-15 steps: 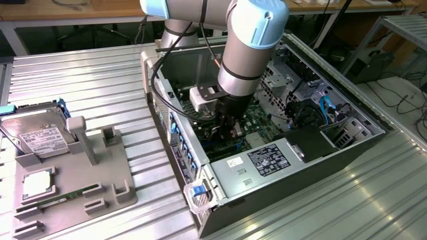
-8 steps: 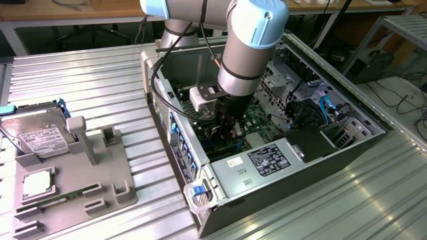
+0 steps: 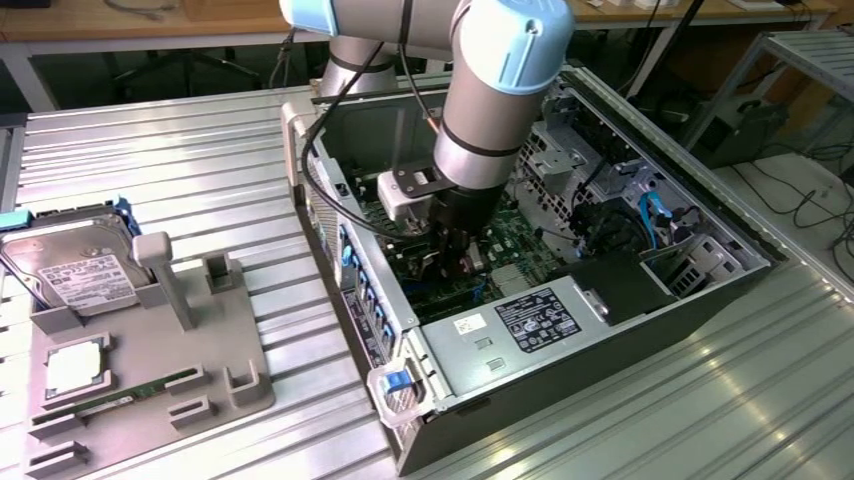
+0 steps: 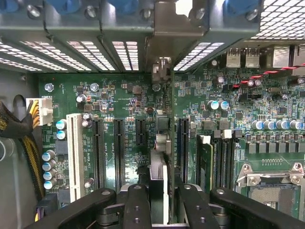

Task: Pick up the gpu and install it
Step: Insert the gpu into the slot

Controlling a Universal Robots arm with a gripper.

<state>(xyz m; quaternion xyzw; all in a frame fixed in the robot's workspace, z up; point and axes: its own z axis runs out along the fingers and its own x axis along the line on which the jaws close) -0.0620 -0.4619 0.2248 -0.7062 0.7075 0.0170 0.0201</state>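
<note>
The gpu (image 4: 158, 162), a thin dark card seen edge-on, is being gripped between the closed black fingers of the gripper (image 4: 159, 200) inside the computer case (image 3: 587, 330), its long axis being held along the green motherboard's (image 4: 128, 109) black slots (image 4: 118, 152).

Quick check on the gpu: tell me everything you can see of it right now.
The gpu is seen edge-on in the wrist view, a thin card standing upright over the green motherboard among the black expansion slots. Its pale metal bracket end sits at the case's rear slot openings. The gripper is shut on its upper edge. Whether it is fully seated cannot be told.
</note>
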